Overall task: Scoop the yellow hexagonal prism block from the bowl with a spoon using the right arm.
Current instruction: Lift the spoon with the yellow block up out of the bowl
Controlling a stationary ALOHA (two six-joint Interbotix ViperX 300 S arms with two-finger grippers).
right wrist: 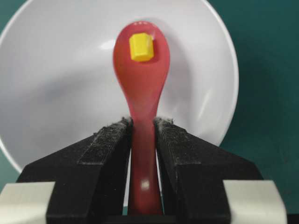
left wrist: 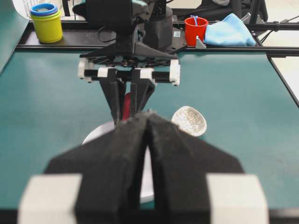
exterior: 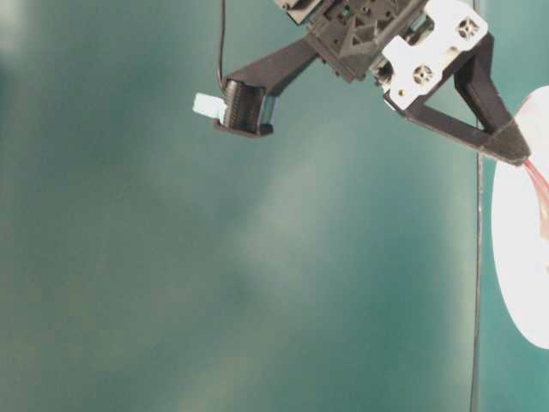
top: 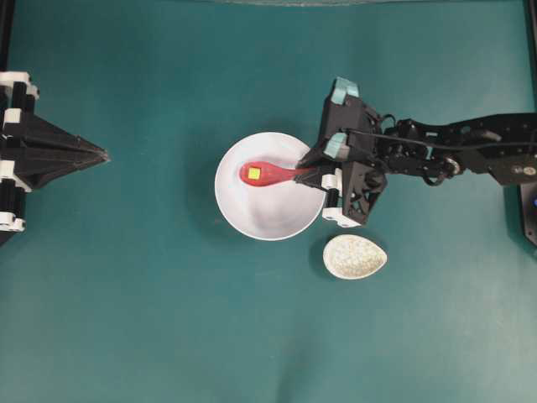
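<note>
Black pads of the right end effector (right wrist: 143, 128) pinch the spoon (right wrist: 141, 84) handle; the yellow hexagonal prism block (right wrist: 140, 47) sits in the scoop, over the bowl (right wrist: 196, 70). Lift slowly and level! Right arm (top: 453, 151) reaches in low from the side. Left end effector (left wrist: 148, 122) pressed together, parked.

Robotics lab test rig, not a kitchen: a bench (top: 126, 319) covered wall to wall in plain teal mat, with a black arm (top: 470, 151) reaching in from the right edge of the overhead view and a second arm's base (top: 25, 151) parked at the left edge. In the left wrist view, a black rail (left wrist: 56, 44) across the top of the frame carries stacked cups (left wrist: 46, 21), a red cup (left wrist: 195, 29) and a blue cloth (left wrist: 231, 31), with cabling behind.
</note>
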